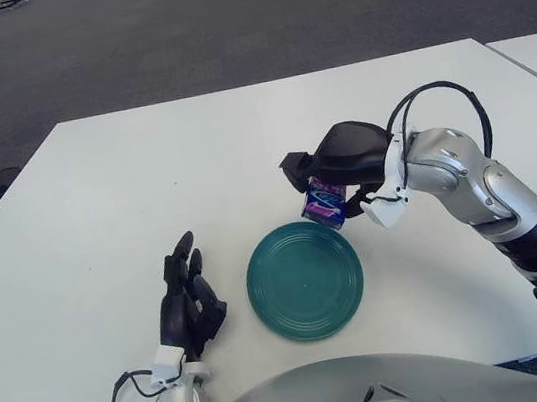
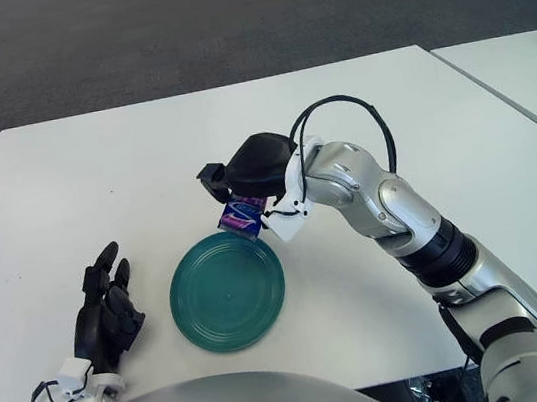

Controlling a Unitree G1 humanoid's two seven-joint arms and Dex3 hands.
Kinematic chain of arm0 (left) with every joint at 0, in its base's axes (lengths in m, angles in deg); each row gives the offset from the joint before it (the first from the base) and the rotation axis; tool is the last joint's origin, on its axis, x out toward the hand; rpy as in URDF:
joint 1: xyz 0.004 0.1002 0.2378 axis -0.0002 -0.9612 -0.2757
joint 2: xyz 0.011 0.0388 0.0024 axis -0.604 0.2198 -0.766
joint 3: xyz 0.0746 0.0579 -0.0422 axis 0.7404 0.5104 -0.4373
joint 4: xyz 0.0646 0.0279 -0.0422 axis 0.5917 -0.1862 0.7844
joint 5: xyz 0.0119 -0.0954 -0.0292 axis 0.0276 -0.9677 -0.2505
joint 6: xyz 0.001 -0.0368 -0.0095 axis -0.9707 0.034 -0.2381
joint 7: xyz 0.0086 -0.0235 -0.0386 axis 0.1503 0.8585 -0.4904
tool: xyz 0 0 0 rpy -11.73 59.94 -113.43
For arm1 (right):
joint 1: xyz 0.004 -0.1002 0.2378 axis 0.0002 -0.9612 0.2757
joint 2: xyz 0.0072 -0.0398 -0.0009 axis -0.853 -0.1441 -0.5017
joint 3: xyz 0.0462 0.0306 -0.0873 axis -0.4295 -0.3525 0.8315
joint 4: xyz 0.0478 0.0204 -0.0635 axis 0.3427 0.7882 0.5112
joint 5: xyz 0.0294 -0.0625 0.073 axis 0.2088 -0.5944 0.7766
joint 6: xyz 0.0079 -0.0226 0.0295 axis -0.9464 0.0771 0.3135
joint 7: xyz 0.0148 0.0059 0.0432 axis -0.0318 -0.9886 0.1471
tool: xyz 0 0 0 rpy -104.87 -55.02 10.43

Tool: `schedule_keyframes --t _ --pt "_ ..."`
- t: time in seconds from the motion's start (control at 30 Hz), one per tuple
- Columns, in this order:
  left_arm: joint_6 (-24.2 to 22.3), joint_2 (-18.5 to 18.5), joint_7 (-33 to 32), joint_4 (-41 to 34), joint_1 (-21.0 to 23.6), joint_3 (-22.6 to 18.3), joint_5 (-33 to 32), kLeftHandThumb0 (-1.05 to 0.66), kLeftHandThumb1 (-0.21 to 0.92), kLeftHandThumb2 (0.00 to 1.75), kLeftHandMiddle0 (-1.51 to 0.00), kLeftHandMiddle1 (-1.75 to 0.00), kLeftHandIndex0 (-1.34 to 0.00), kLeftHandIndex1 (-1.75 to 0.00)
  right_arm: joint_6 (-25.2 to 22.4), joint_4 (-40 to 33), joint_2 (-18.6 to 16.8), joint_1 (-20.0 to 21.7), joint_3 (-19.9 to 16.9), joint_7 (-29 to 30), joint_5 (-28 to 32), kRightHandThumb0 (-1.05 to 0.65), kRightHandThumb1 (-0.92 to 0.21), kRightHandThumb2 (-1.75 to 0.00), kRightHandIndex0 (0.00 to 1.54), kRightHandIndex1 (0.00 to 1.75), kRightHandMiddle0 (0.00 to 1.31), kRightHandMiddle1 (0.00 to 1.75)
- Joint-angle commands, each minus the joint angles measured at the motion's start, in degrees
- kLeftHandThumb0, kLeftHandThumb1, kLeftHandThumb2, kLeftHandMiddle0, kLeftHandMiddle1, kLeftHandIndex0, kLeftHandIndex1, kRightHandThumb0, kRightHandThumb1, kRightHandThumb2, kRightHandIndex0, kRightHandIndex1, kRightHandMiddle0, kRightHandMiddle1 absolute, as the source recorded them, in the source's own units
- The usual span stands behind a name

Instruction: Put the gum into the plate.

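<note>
Open office – grey carpet (image 1: pixel 173 33), white tables (image 1: pixel 69 221)

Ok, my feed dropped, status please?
Right robot hand shut on gum, over plate's far rim. Left robot hand open, left of plate. Nothing in the way.

Right hand (image 1: pixel 331 179) grips the gum (image 1: pixel 324 202) — just above the plate (image 1: pixel 305 279) rim.
</note>
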Motion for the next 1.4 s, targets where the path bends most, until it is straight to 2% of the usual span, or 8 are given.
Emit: schedule_keyframes --t 0.0,0.23,0.43,0.87,1.1,1.23,1.3,1.37 --pt "-1.33 -0.08 0.35 1.92 -0.91 0.41 0.19 -0.94 0.92 1.07 -0.28 -0.01 0.00 -0.66 1.46 -0.21 0.17 -1.51 1.94 -1.51 0.68 -0.42 -0.53 -1.05 0.92 1.75 0.45 1.75" --pt "-2.26 1.05 -0.14 0.68 -2.22 1.62 0.30 -0.95 0.92 1.07 -0.28 -0.01 0.00 -0.67 2.43 0.49 -1.37 -2.49 3.97 -2.53 0.94 -0.41 -0.55 -1.02 0.95 1.75 0.43 1.75" --pt "-3.06 1.88 -1.03 -0.55 -2.71 2.30 1.15 -0.94 0.92 1.06 -0.29 -0.01 0.00 -0.71 3.67 0.70 -1.82 -4.93 4.56 -1.36 1.00 -0.41 -0.57 -0.99 0.98 1.75 0.42 1.75" --pt "-1.37 1.76 -0.99 0.06 0.19 2.73 2.07 -0.95 0.92 1.07 -0.31 -0.01 0.00 -0.73 6.72 1.85 -3.02 -9.51 5.25 0.99 1.59 -0.40 -0.59 -0.97 1.04 1.75 0.40 1.75" --pt "-1.26 1.97 -1.19 -1.29 0.07 3.47 2.72 -0.94 0.92 1.08 -0.32 -0.01 0.00 -0.71 6.40 2.07 -4.05 -10.21 5.55 1.40 0.00 -0.40 -0.60 -0.95 1.04 1.75 0.40 1.75" --pt "-0.80 2.07 -1.30 -1.48 0.00 3.85 2.83 -0.94 0.92 1.08 -0.32 -0.01 0.00 -0.70 6.51 2.78 -4.66 -10.11 5.18 2.07 0.21 -0.40 -0.63 -0.92 0.98 1.75 0.38 1.75" --pt "-0.63 2.22 -1.40 -1.53 0.05 4.02 2.79 -0.93 0.92 1.09 -0.32 -0.01 0.00 -0.70 6.83 3.24 -4.88 -10.24 5.00 2.74 0.50 -0.39 -0.69 -0.84 0.88 1.75 0.34 1.75" --pt "-0.56 2.40 -1.54 -1.58 0.18 4.15 2.75 -0.93 0.92 1.08 -0.32 -0.01 0.00 -0.70 7.31 3.65 -4.99 -10.48 4.81 3.74 0.40 -0.37 -0.80 -0.68 0.72 1.75 0.28 1.75"
